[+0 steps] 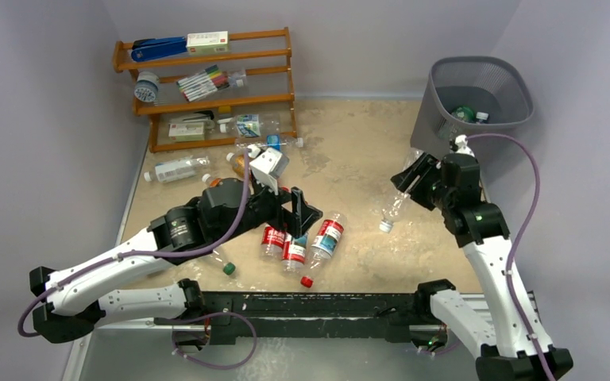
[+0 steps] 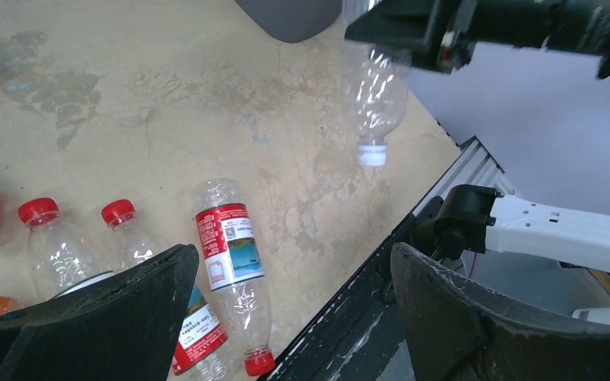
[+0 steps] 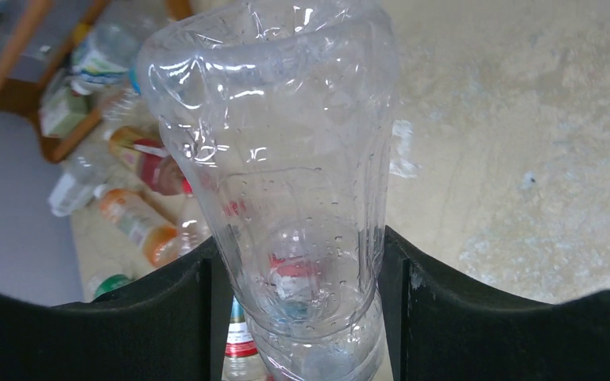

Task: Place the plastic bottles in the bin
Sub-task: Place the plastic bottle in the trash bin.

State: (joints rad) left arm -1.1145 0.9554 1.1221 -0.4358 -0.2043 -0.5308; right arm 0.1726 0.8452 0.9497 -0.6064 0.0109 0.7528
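Bottle (image 1: pixel 395 205), just one, clamped by right jaws.

Glossy and beaded with droplets, a crinkled clear plastic bottle with a white cap (image 3: pixel 286 182) sits between the matt black, faintly ridged plastic fingers (image 3: pixel 484 325) of the right gripper (image 3: pixel 298 317). The dark grey wire-mesh bin (image 1: pixel 433 131) looks like matt painted metal; the brown wooden shelf rack (image 1: pixel 270 98) has a smooth, slight sheen. The beige tabletop (image 1: pixel 349 151) is matt, mottled and stained. Red-capped clear plastic bottles (image 2: pixel 226 246) wear glossy printed labels. A ribbed silver metal rail (image 2: pixel 465 171) edges the table.
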